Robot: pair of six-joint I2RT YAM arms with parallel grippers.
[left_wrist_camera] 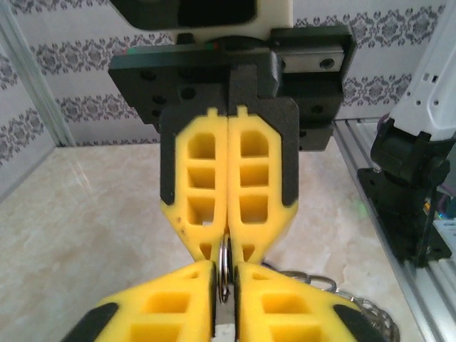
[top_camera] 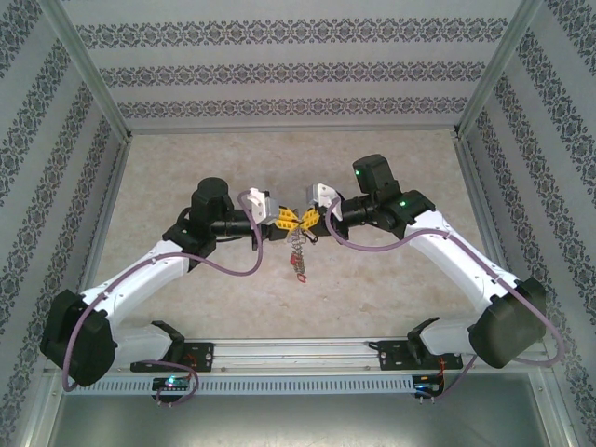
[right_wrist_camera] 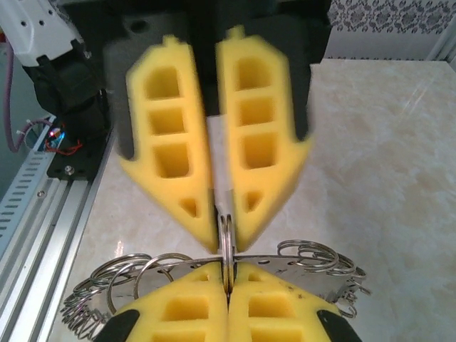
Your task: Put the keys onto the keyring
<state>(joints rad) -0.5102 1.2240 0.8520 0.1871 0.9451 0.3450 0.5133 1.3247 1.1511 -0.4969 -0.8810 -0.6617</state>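
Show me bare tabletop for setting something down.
Crowded: centre, where left gripper and right gripper meet at the silvery chain keyring and red-tagged keys. Free: beige marble tabletop between them and the patterned back wall; also between the white forearms, before the aluminium rail.

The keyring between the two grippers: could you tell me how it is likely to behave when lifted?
Probably floppy: the keyring is many linked wire loops, trailing as a loose string in the top view. Likely light, as the wire is thin. It may twist or slip, since the right gripper pinches just one smooth loop edge-on.
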